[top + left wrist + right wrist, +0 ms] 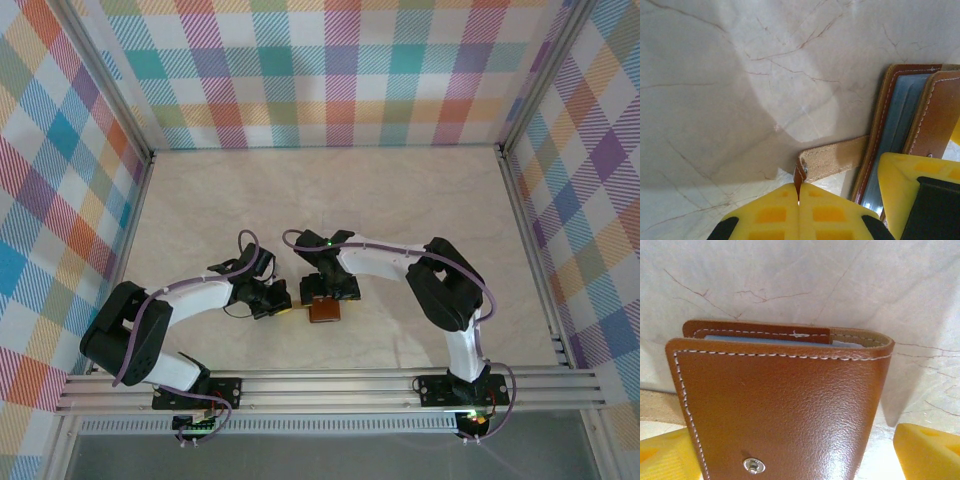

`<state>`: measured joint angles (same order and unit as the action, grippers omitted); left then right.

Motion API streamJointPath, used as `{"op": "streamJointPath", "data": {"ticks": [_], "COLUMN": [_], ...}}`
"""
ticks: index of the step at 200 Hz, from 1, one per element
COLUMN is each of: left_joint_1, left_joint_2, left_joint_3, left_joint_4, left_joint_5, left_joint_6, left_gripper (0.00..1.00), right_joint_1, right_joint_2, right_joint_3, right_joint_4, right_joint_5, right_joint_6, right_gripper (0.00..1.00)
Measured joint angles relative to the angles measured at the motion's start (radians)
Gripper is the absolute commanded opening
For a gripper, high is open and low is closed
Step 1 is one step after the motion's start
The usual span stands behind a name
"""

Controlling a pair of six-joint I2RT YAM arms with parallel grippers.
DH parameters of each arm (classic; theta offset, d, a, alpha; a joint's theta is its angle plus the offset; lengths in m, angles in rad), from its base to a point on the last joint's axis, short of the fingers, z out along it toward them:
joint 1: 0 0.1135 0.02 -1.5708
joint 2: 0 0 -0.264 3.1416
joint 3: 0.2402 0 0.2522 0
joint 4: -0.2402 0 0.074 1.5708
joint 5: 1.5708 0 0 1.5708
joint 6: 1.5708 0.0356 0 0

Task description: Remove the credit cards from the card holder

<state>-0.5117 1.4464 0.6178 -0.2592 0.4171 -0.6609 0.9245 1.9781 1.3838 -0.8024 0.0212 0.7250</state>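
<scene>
Left pincer (799,202): clamped on snap tab (832,159)
Right pincer (795,455): apart, straddling card holder (780,405)
Card holder: folded, grey-blue lining (900,125) inside

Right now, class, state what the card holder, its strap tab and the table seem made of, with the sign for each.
Card holder: likely brown leather, slight sheen; grained surface, pale stitching.
Strap tab: same leather, fuzzy matte underside showing.
Table: pale marble look, smooth, thin veins; perhaps printed laminate.
</scene>
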Motion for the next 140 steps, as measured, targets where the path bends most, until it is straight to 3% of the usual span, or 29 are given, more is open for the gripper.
{"op": "streamJointPath", "data": {"ticks": [99,140], "left_joint_1": [0.005,0.005], "left_joint_2": [0.004,0.004], "left_joint_3": [0.002,0.002], "left_joint_4": [-0.003,-0.004], "left_joint_5": [0.001,0.001], "left_joint_6": [0.005,0.006], "left_gripper": [0.02,0.02], "right_joint_1": [0.002,-0.01], "right_joint_2": [-0.12,-0.172], "right_joint_3": [-0.026,-0.071], "right_joint_4": [-0.056,-0.056], "right_joint_5": [0.069,0.076], "right_joint_6": [-0.001,-0.005], "right_gripper": [0.9,0.78]}}
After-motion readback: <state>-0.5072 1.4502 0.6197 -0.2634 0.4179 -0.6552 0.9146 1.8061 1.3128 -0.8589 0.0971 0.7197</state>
